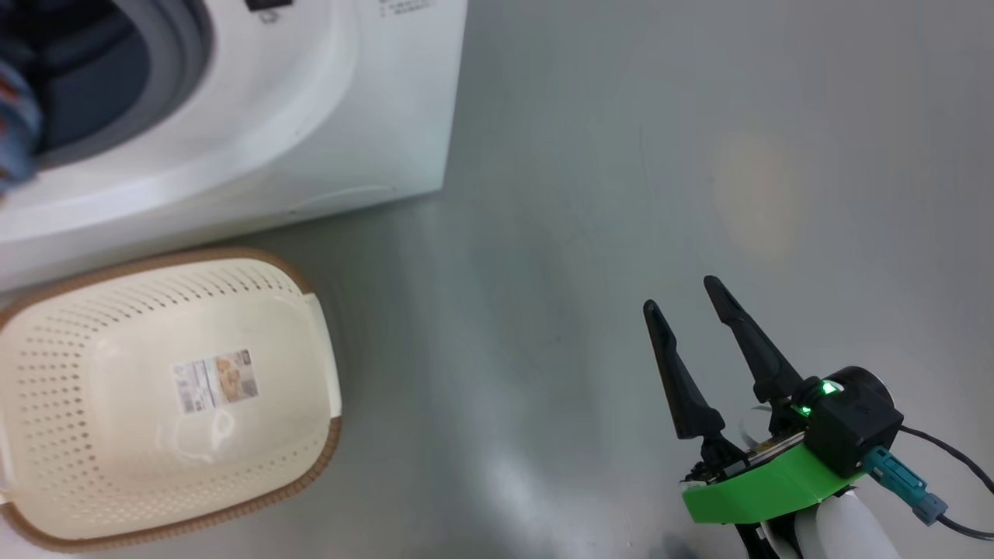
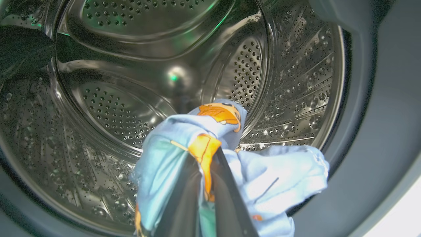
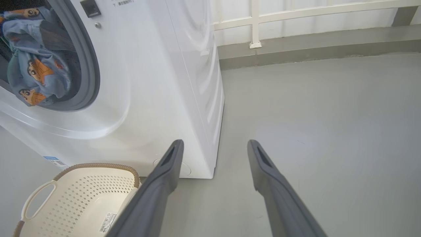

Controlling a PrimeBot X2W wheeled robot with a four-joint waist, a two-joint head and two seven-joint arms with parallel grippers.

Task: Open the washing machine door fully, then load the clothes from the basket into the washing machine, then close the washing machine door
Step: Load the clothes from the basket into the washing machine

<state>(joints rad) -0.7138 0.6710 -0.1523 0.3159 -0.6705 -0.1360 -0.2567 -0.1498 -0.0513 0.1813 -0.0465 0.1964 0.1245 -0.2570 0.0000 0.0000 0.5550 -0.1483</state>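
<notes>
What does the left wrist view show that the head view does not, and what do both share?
Left wrist view: the steel perforated drum, seen looking in, and the left gripper, its jaws shut on the clothes at the drum mouth. Head view: the empty basket on the floor and the right gripper, jaws open, holding nothing. Shared: the washing machine, its grey seal, and the light blue clothes at its opening.

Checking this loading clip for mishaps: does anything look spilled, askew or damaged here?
Nothing stands out. The left gripper is shut on the clothes in the opening of the washing machine, the basket stands upright and empty by it, and the right gripper is open, holding nothing.
</notes>
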